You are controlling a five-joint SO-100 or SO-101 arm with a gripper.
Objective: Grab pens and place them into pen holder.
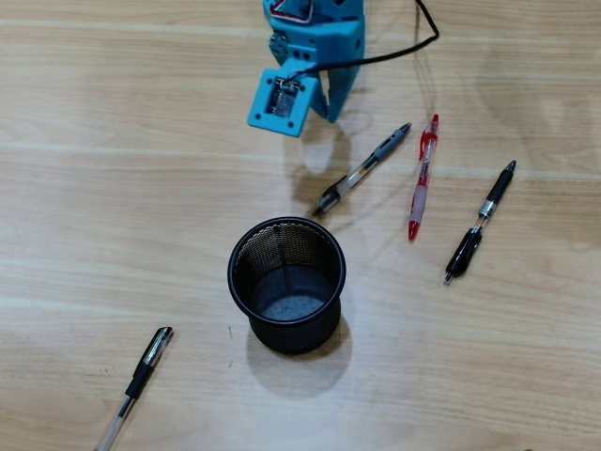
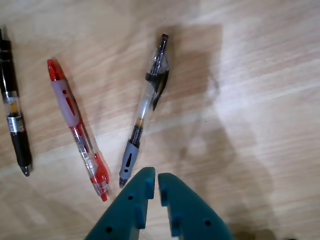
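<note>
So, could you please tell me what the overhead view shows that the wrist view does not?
Only the overhead view shows the pen holder, with no pens in it, and the clear stick pen lying at lower left. Only the wrist view shows the fingers almost closed, holding nothing, their tips near the click pen's end. Both show the click pen, red pen and black pen lying on the table.

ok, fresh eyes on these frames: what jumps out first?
The black mesh pen holder stands empty mid-table in the overhead view. Right of it lie three pens side by side: clear-grey click pen, red pen, black pen; a fourth, the black-capped stick pen, lies alone at lower left. The teal gripper hangs nearly closed by the click pen's tip.
</note>
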